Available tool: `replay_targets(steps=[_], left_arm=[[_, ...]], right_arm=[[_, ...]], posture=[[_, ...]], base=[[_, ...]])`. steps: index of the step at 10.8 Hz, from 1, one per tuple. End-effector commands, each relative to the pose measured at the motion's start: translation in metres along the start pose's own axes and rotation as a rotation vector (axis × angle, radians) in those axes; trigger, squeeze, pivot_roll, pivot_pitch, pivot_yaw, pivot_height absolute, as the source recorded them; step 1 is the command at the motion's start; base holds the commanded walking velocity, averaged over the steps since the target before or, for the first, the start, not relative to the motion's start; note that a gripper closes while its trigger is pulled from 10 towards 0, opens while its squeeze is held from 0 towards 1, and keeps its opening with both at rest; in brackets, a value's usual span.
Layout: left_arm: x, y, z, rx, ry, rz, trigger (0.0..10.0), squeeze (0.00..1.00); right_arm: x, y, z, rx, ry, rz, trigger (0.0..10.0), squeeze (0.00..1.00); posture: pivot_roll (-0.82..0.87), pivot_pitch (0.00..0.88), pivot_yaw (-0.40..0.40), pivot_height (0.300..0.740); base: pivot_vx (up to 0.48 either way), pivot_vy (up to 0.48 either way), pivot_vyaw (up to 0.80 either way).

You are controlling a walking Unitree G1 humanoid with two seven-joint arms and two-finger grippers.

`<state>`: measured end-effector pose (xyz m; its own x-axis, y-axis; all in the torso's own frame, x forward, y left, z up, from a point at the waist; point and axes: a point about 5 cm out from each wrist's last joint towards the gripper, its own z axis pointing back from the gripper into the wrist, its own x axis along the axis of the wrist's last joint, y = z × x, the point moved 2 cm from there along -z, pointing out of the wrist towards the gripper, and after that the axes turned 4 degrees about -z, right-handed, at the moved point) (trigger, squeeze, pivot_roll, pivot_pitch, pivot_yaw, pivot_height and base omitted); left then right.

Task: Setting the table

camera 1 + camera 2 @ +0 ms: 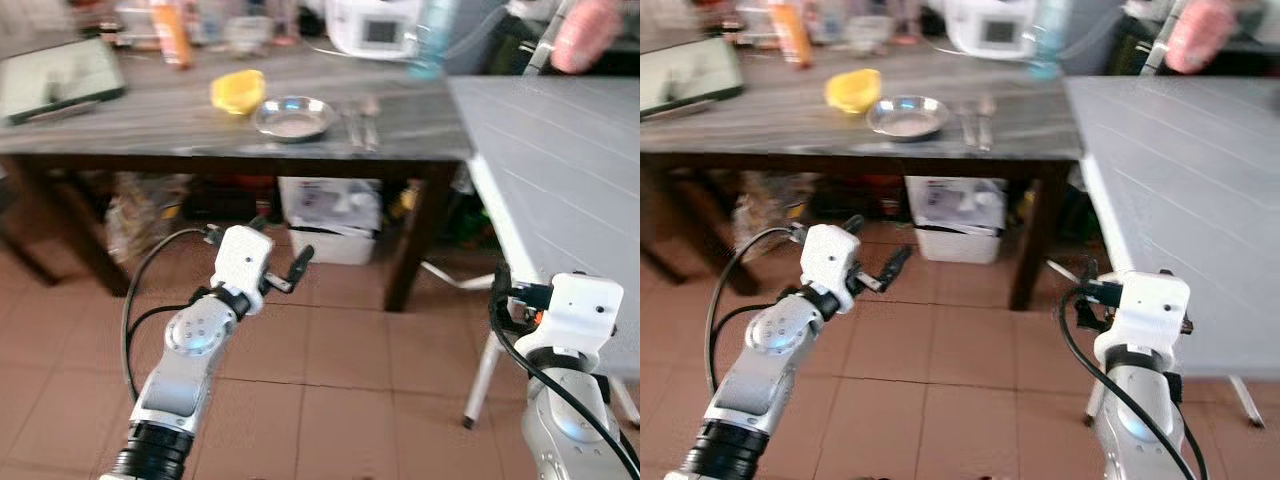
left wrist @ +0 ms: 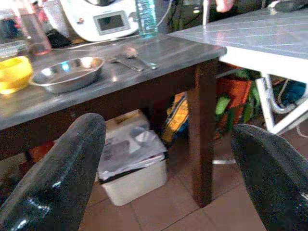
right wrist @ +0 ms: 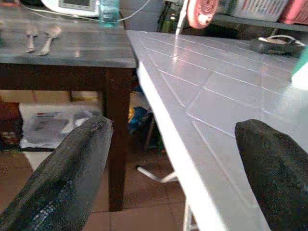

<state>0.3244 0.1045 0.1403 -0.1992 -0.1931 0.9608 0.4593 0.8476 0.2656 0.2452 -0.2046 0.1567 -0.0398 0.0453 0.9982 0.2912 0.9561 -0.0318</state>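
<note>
A yellow bowl (image 1: 238,90), a shallow metal dish (image 1: 293,117) and a fork and spoon (image 1: 362,120) lie side by side on the dark wooden table (image 1: 150,120) ahead. A grey slatted table (image 1: 560,150) adjoins it on the right. My left gripper (image 2: 166,163) is open and empty, held a little above table height and facing the wooden table's front edge. My right gripper (image 3: 173,163) is also open and empty, just above the near edge of the grey table.
A white appliance (image 1: 375,25), a water bottle (image 1: 432,40), an orange bottle (image 1: 172,30) and a pale board (image 1: 60,75) stand on the wooden table. A white box (image 1: 330,215) sits beneath it. A pink fan is at the far right. Terracotta tiles (image 1: 330,380) lie before me.
</note>
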Motion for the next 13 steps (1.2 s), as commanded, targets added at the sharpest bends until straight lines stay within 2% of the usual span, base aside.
replay_targets(steps=[1,4,13], left_arm=[[-0.0001,-0.0013,0.0017,-0.007,-0.002,-0.008,10.0,0.0],[0.0005,-0.0022,0.0015,-0.01,-0.004,-0.004,10.0,0.0],[0.0012,-0.0074,-0.0018,-0.027,-0.009,0.001,10.0,0.0]], right_arm=[[-0.0003,0.003,-0.0001,0.015,0.0,-0.002,10.0,1.0],[-0.0002,0.0028,0.0003,0.016,0.002,0.006,10.0,1.0],[0.0007,0.0017,-0.0001,0.006,-0.002,0.006,10.0,1.0]], posture=[[0.1,0.104,0.007,0.74],[0.1,0.111,0.007,0.74],[0.09,0.112,0.016,0.74]], base=[[0.0,0.0,0.0],[0.0,0.0,0.0],[0.0,-0.337,0.0]])
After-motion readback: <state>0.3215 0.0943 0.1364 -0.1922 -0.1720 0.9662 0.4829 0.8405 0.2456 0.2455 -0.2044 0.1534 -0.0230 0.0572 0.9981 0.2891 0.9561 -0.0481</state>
